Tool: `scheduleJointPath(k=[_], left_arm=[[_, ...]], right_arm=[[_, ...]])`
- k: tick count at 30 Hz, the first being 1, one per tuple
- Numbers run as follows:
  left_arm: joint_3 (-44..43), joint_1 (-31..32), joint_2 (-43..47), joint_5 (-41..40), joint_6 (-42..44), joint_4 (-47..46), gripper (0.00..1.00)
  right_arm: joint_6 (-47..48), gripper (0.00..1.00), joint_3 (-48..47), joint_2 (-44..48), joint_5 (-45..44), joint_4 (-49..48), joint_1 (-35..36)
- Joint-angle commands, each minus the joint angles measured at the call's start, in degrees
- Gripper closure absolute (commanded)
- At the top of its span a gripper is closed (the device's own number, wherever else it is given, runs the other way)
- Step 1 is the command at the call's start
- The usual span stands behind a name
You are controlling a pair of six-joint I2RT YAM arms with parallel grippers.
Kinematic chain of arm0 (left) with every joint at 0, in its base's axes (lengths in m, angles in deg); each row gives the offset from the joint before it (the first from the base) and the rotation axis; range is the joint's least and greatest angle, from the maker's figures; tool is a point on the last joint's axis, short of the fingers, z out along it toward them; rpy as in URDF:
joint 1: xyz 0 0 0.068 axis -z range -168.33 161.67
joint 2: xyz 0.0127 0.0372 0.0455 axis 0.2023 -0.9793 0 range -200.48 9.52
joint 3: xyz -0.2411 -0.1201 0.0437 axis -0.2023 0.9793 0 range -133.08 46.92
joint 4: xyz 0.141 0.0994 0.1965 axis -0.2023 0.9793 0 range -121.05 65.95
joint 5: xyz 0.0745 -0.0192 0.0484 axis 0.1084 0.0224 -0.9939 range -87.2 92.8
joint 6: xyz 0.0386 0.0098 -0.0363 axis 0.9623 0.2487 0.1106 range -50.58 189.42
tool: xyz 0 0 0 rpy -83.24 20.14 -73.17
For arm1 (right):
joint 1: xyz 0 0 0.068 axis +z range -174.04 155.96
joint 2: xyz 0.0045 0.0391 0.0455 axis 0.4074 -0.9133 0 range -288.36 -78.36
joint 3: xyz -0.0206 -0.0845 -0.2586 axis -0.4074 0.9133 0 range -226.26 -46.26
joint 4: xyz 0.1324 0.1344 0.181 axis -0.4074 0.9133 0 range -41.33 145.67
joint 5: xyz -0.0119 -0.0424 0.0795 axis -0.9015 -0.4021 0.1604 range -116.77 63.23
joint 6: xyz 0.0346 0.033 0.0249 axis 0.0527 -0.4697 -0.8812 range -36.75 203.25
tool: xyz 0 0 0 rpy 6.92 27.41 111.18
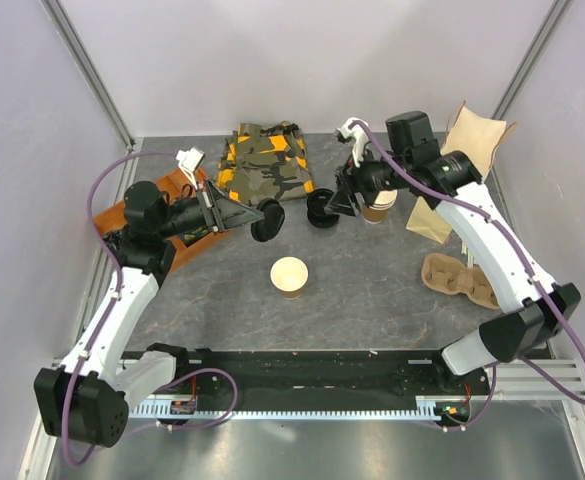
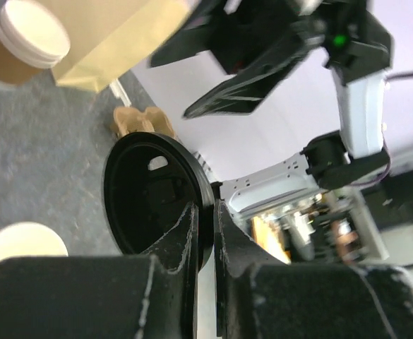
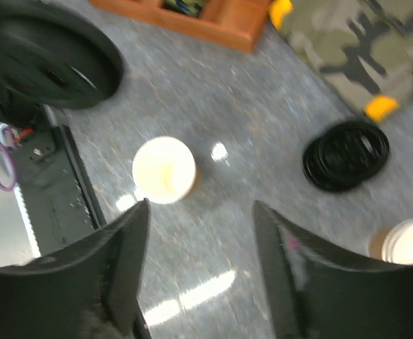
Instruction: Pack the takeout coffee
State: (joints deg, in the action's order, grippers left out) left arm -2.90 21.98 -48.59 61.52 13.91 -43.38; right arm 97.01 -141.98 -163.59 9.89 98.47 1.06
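1. Left fingers [image 2: 194,229] pinch the black lid [image 2: 153,194] on edge by its rim, probably ready for capping.
2. Right fingers [image 1: 340,203] are spread wide and empty, upper right above the table [image 1: 372,300].
3. The takeout coffee cup [image 1: 289,275] stands lidless at frame centre.

Both arms are wearing white shells over their long links, with black housings bulging at the joints. A purple cable [image 1: 97,190] is running along the left arm [image 1: 112,310], and a second one is trailing along the right arm [image 1: 502,250]. The left end effector [image 1: 262,213] is showing matt black, rough-textured fingers [image 2: 171,247]. The right end effector [image 1: 332,203] is showing broad black wedge-shaped fingers [image 3: 121,275]. A small green light [image 2: 342,40] is glowing on the right arm's black wrist block.
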Motion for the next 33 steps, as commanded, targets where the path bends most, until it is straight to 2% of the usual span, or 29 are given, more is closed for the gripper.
scheduleJointPath(k=[1,2,5,6,9,16,23,33], left_arm=[[4.46,-1.6,-2.09,-0.01,-10.4,-7.95,0.98],[4.99,-2.13,-2.53,0.08,-12.67,-9.44,0.98],[6.84,-3.53,-3.85,0.08,-17.77,-16.3,0.98],[7.8,-3.97,-4.2,-0.09,-19.19,-17.79,0.98],[9.3,-5.38,-5.44,-0.18,-24.55,-23.6,0.98],[10.27,-7.32,-4.3,-1.24,-30.71,-28.53,0.98],[9.31,-7.93,-3.86,-0.71,-32.12,-28.53,0.98],[8.43,-7.93,-3.86,0.52,-32.12,-28.44,0.98]], right_arm=[[-2.86,0.38,-6.49,-4.14,5.87,-7.08,4.25],[-4.95,0.42,-6.41,-4.24,6.66,-8.22,4.77],[-12.06,0.45,-0.45,-2.05,10.0,-20.23,6.18],[-19.57,0.48,4.96,-1.09,10.18,-30.19,6.62],[-28.5,0.55,11.6,1.56,9.48,-45.88,7.24],[-29.15,0.56,8.1,-3.09,8.34,-45.85,9.26],[-22.56,0.58,8.62,-3.45,6.93,-41.72,11.37],[-19.39,0.63,7.13,-5.12,4.91,-40.4,11.37]])
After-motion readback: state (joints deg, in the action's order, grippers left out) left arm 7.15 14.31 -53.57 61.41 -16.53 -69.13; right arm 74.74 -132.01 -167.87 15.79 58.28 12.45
